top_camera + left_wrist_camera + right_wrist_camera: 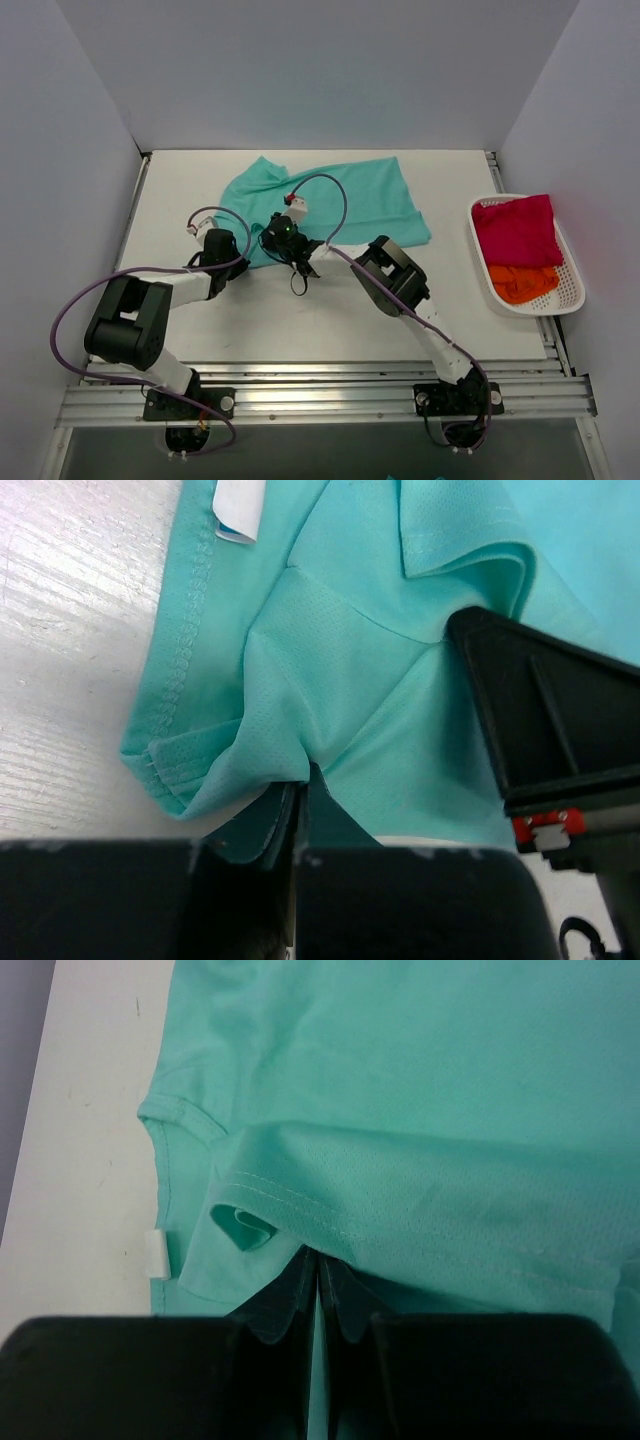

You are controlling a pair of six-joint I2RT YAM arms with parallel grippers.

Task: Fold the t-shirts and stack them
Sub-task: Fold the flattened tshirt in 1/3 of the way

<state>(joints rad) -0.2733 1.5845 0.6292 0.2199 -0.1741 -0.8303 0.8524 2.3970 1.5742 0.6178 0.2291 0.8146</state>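
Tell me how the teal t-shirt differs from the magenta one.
The teal t-shirt lies spread on the table; the magenta t-shirt sits bunched in the white basket. The left gripper and right gripper both pinch the teal one; no gripper holds the magenta one. Both are plain single-colour cloth.

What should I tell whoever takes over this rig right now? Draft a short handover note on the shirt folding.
Left gripper: shut on the teal t-shirt at its near edge.
Right gripper: shut on a fold a little in from that edge, close beside the left.
The teal t-shirt lies loosely spread on the table. The magenta t-shirt and orange t-shirt sit crumpled in the white basket on the right.
Done: nothing folded or stacked.
Left: fold the teal, then the other two, and stack.
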